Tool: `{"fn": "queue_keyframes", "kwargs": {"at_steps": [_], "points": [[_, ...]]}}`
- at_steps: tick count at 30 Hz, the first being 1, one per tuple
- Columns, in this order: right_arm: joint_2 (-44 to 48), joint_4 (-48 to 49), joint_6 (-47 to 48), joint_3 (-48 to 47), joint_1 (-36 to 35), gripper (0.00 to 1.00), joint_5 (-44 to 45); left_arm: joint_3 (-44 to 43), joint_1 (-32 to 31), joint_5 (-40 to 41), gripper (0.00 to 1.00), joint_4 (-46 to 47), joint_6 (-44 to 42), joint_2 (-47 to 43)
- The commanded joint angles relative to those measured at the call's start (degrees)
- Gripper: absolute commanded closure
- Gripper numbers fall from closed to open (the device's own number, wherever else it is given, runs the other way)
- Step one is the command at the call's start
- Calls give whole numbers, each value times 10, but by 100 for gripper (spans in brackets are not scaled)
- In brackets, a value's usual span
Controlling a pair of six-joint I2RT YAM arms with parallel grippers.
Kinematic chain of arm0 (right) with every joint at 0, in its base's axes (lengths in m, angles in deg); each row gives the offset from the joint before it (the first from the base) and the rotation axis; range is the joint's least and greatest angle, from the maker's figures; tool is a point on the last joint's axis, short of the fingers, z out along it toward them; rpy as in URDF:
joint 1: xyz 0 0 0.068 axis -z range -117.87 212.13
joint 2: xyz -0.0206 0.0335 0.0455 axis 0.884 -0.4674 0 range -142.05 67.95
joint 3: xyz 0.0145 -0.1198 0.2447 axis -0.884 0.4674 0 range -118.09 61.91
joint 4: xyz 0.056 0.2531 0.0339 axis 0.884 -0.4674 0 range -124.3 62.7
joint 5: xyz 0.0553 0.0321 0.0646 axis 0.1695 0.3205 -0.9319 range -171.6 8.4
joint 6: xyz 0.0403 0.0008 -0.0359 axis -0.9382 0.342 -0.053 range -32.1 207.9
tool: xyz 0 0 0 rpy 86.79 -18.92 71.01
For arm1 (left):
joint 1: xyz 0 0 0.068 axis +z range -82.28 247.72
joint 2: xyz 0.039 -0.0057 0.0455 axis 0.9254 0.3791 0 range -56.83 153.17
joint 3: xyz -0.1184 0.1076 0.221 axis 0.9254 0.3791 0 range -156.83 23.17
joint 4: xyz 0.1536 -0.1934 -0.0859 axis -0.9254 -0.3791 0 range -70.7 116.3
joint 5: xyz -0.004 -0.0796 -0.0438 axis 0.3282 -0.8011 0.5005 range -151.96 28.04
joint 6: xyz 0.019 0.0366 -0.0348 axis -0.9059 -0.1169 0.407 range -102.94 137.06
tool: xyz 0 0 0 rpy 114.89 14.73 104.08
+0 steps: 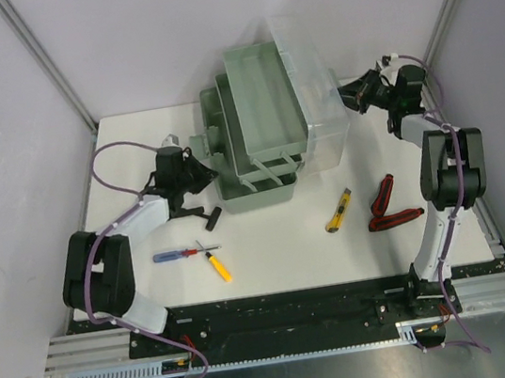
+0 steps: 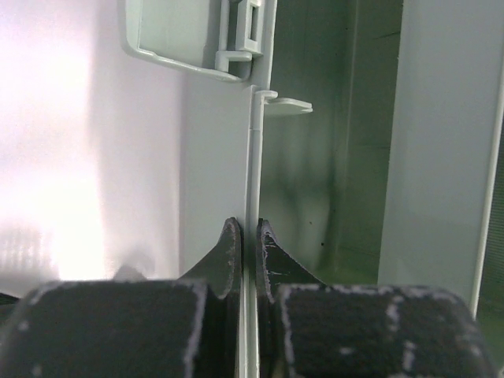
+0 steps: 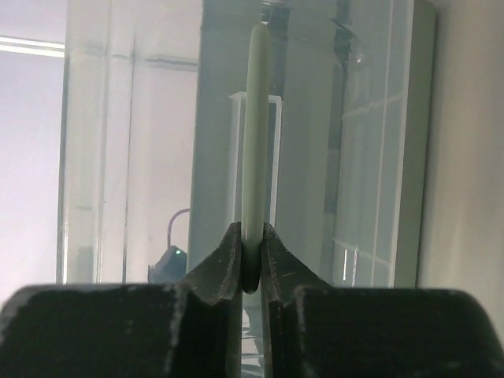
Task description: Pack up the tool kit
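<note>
Bracing the open tool kit (image 1: 256, 150); knife (image 1: 338, 211) and pliers (image 1: 389, 208) lie unpacked.
Left gripper (image 2: 250, 236) pinches its wall (image 2: 213, 157), right gripper (image 3: 252, 248) its lid (image 1: 319, 93).

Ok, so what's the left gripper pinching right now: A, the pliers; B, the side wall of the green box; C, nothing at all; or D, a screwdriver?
B: the left gripper is shut on the thin side wall of the green box, while the screwdrivers and pliers lie loose on the table.
</note>
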State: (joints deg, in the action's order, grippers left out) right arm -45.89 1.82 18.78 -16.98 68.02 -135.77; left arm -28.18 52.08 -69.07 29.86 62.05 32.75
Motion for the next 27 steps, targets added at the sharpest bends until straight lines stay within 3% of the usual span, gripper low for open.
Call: {"fn": "queue_keyframes", "kwargs": {"at_steps": [1, 5, 14, 27], "points": [[-40, 176, -101, 30, -10, 85, -33, 17, 19, 49, 100, -32, -14, -24], [-48, 203, -115, 37, -9, 70, -36, 19, 25, 52, 100, -44, -18, -29], [-32, 108, -33, 47, -6, 43, -27, 12, 29, 51, 100, -50, -28, -31], [41, -133, 163, 54, 27, 31, 27, -4, 36, 43, 100, -57, -44, -19]]}}
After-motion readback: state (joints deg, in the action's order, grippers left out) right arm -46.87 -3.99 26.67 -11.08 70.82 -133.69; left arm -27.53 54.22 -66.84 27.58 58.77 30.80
